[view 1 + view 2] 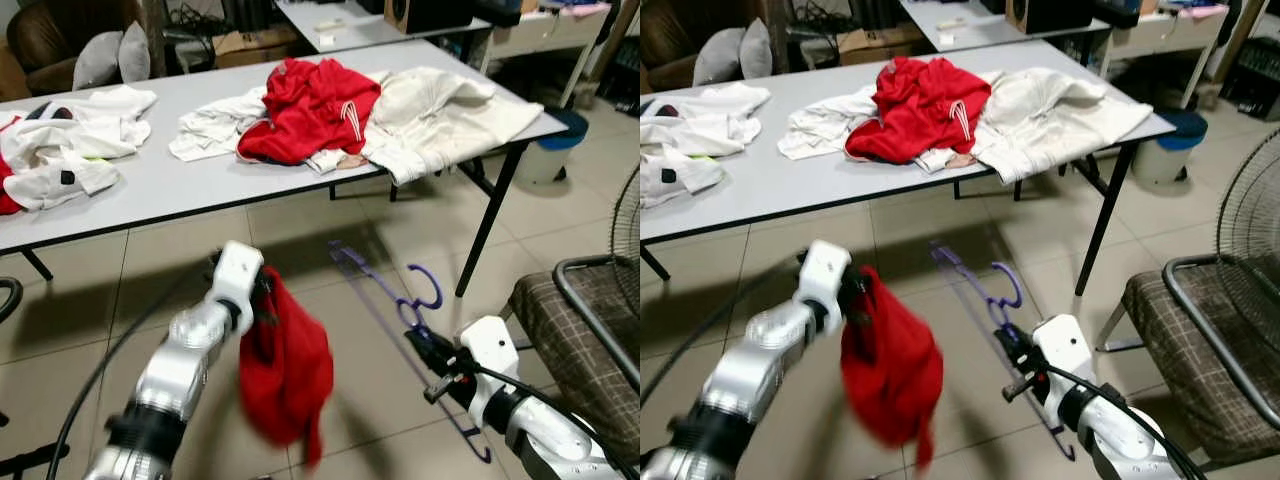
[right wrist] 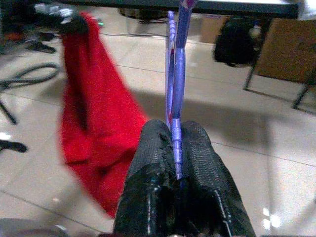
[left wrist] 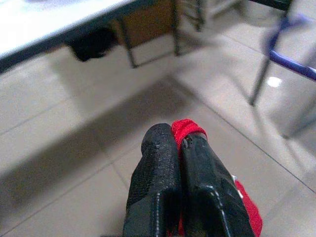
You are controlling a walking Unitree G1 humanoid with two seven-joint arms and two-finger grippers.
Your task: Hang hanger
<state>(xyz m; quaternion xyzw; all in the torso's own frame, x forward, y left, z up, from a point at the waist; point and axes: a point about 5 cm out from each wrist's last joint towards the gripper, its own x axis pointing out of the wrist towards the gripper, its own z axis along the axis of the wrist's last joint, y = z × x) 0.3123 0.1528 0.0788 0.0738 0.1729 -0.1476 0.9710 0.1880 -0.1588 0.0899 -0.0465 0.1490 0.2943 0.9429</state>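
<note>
left gripper [image 3: 173,143] – pinching red garment [image 1: 285,375]; right gripper [image 2: 175,143] – clamped on purple hanger [image 1: 400,305]

A purple hanger [image 1: 400,300] blurs into a faint streak across the floor tiles, its far end hard to make out. The red cloth [image 1: 285,370] smears at its lower edge. A chair [image 1: 590,340] and a fan [image 1: 625,235] run off the frame's right side.
</note>
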